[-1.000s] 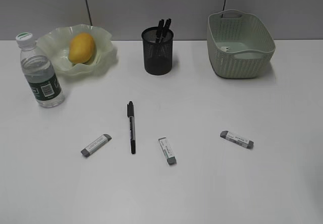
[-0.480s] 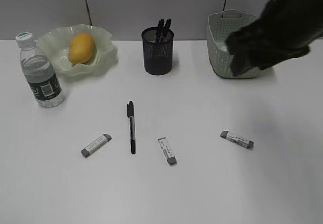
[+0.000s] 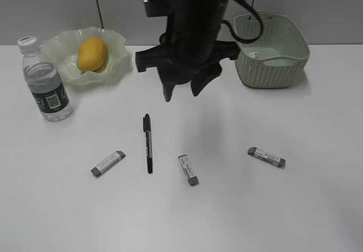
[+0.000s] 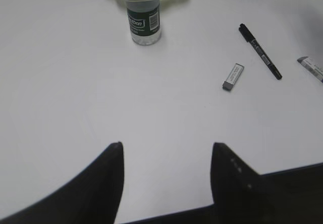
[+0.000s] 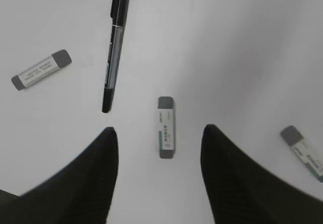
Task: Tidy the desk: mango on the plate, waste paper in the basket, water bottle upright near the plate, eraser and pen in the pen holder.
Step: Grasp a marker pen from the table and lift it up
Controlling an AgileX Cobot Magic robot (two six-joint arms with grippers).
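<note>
1. The right gripper [image 3: 181, 96] hangs above the desk [image 3: 317, 206] with its jaws spread and nothing between them; in the right wrist view the middle eraser [image 5: 166, 127] lies almost straight below the gap, the pen [image 5: 115, 52] just ahead and to the left of the left fingertip.
2. The left gripper [image 4: 166, 151] is likewise spread and empty, well apart from the water bottle [image 4: 143, 17], which stands upright far ahead of it near the plate [image 3: 119, 64].
3. Judged from this, the step in hand is picking up the pen: move left and down, turn the wrist so the jaws close across the pen's narrow width, and keep clear of the middle eraser.
4. The mango [image 3: 91, 53] already sits on the plate; 2 more erasers, the left eraser [image 3: 108, 163] and the right eraser [image 3: 266, 157], lie to either side.
5. The arm blocks the pen holder from the exterior view; the basket [image 3: 295, 64] interior is partly hidden, but the waste paper can be made out.
</note>
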